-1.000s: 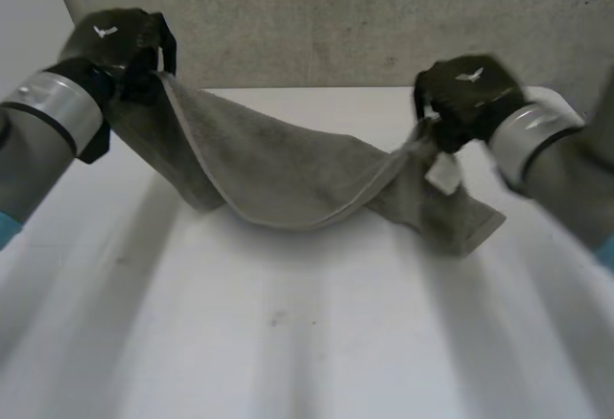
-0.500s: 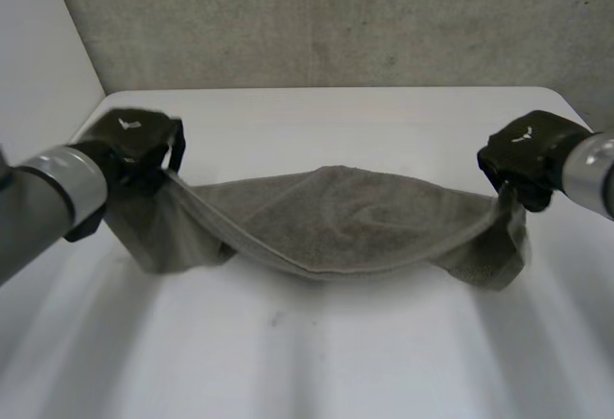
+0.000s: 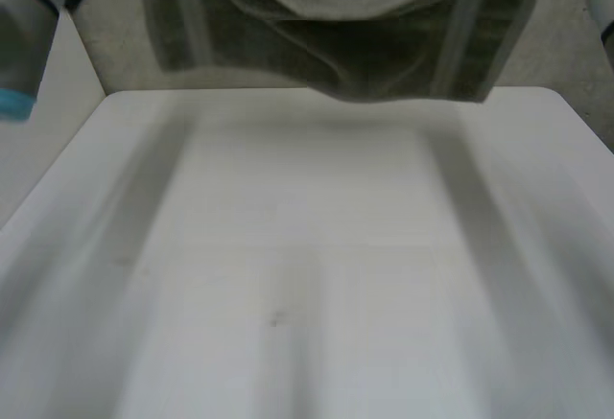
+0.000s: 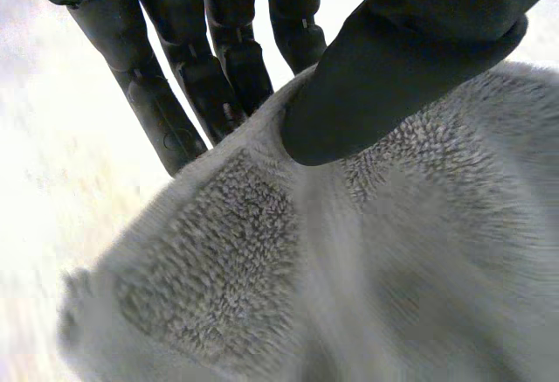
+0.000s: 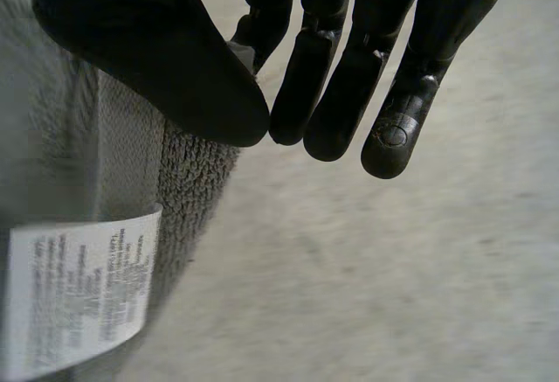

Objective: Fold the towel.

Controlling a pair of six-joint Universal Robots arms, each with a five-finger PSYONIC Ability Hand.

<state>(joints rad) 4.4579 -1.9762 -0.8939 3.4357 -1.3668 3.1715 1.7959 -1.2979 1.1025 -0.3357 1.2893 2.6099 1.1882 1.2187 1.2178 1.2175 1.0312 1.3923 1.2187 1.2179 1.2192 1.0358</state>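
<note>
white table (image 3: 307, 246) | small dark speck (image 3: 275, 319), perhaps a stain | grey speckled wall (image 3: 561, 55) behind

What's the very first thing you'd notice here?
The big grey towel stands out first, hanging in the air over the far edge of the white table. Up close, the black left hand pinches the fluffy cloth under its thumb. The right hand pinches the edge that carries a white label with tiny print.
</note>
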